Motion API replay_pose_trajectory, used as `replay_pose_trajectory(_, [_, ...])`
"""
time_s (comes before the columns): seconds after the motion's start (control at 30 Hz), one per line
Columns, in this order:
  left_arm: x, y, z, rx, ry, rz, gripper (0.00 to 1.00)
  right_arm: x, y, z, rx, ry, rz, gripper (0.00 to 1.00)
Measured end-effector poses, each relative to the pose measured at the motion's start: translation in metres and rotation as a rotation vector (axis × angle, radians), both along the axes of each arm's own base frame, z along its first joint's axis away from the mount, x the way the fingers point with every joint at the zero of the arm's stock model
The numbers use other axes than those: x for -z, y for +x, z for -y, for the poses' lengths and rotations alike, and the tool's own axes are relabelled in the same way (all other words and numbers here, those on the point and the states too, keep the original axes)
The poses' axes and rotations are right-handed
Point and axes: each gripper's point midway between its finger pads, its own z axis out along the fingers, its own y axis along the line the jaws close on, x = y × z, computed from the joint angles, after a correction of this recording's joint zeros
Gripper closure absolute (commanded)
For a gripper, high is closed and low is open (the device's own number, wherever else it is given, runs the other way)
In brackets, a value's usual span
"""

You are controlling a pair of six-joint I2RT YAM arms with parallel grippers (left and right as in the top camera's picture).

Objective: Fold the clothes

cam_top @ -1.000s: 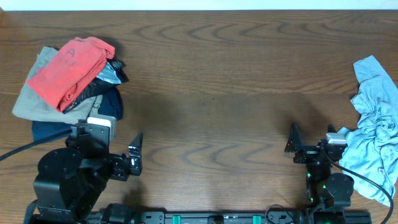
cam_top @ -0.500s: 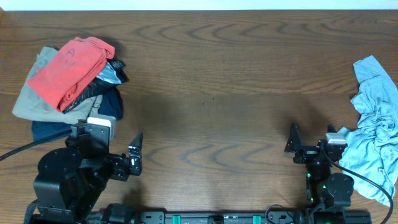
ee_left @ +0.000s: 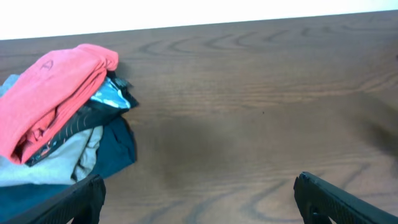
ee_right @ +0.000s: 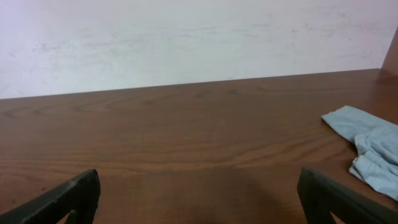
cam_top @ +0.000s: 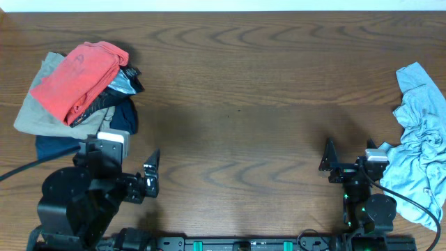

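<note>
two soft, light heaps of clothes (cam_top: 43,115), coral-red shirt (cam_top: 78,78) far left, pale blue shirt (cam_top: 420,153) right, likely best pinched at a hem; left gripper (ee_left: 196,199) and right gripper (ee_right: 199,193) gape empty.

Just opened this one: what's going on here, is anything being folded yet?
Nothing is being handled at this moment. Both arms sit at the near edge of the table, with the left gripper and the right gripper open and empty. A coral-red garment lies on top of a small pile of clothes at the left. A pale blue-grey shirt lies crumpled and unfolded at the right edge, beside the right arm; neither gripper touches it.
</note>
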Motion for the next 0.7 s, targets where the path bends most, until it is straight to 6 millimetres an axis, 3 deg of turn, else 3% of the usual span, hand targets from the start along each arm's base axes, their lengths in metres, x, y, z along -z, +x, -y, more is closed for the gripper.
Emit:
replay_pose_trajectory(0.2, [0.004,-0.020,-0.013,-0.053,0.005,0.045,0.02,0.000,0.000,0.000,0.000,0.000,0.000,0.01])
replay_pose_trajectory(0.33, [0.031,-0.029,-0.022,-0.096,0.023,0.060,0.02,0.000,0.000,-0.001,-0.003,0.000,0.000,0.01])
replay_pose_trajectory(0.53, [0.074,-0.010,-0.030,-0.145,0.025,0.171,0.02,0.000,0.000,-0.001,-0.003,0.000,0.000,0.01])
replay_pose_trajectory(0.7, [0.097,0.012,-0.031,-0.162,0.012,0.289,0.02,0.000,0.000,-0.001,-0.003,0.000,0.000,0.01])
